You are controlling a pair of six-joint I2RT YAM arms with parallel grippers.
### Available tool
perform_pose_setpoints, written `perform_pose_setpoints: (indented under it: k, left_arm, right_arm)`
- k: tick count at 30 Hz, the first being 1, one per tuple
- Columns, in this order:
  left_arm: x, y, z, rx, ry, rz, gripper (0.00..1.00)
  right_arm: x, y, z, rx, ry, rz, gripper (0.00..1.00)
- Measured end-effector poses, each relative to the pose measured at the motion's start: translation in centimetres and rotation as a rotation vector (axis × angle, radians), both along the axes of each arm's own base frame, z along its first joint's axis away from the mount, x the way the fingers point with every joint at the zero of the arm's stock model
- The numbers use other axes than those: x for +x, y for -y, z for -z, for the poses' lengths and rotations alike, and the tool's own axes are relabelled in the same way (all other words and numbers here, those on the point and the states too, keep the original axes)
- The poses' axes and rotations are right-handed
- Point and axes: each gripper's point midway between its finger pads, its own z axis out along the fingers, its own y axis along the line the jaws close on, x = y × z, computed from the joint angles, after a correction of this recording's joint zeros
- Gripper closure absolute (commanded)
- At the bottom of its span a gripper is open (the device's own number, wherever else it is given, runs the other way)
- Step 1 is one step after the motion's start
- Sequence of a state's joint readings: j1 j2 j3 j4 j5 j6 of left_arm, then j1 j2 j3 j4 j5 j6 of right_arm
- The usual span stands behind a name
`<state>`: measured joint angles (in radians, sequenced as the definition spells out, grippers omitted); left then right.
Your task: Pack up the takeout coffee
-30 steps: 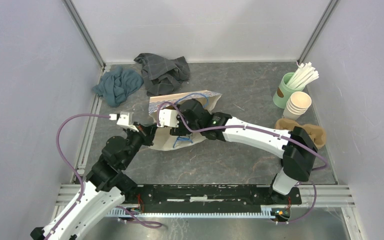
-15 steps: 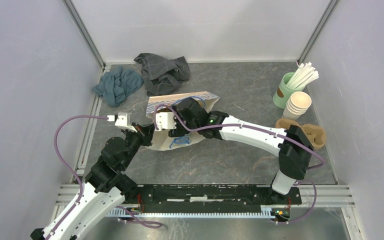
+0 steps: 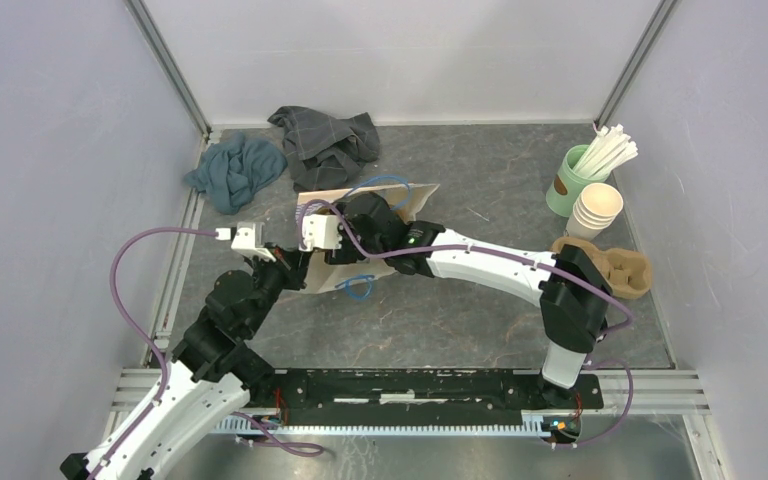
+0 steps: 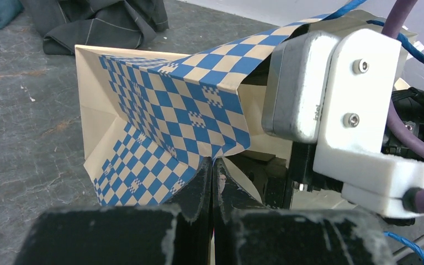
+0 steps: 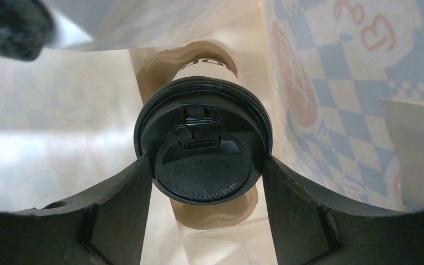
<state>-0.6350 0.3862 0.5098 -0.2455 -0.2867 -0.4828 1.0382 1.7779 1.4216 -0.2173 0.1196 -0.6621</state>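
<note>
A paper bag with a blue check pattern stands upright in the middle of the table, its mouth facing up. My left gripper is shut on the bag's mouth edge and holds it open. My right gripper is inside the bag. It is shut on the takeout coffee, with the black lid between its fingers and the cream cup pointing deeper in. In the top view the cup is hidden by the right wrist and the bag.
A teal cloth and a grey cloth lie at the back left. A mint-green cup of white straws, a stack of cream cups and a brown cup carrier stand at the right wall.
My right arm has pushed further left into the bag with the cup. The bag has stayed in about the same place. My left gripper keeps its hold.
</note>
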Motion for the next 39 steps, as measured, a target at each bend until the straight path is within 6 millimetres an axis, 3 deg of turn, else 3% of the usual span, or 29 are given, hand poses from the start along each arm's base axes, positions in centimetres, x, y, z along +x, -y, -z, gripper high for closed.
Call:
perform_pose_setpoints:
  k: [13, 39]
  left_arm:
    - [0.3, 0.2, -0.4, -0.005, -0.014, -0.004, 0.98]
    - [0.7, 1.2, -0.9, -0.077, -0.088, -0.007, 0.98]
  right_arm:
    - [0.5, -0.6, 1.0, 0.021, -0.012, 0.035, 0.62]
    - [-0.4, 0.2, 1.8, 0.02, -0.138, 0.15, 0.62]
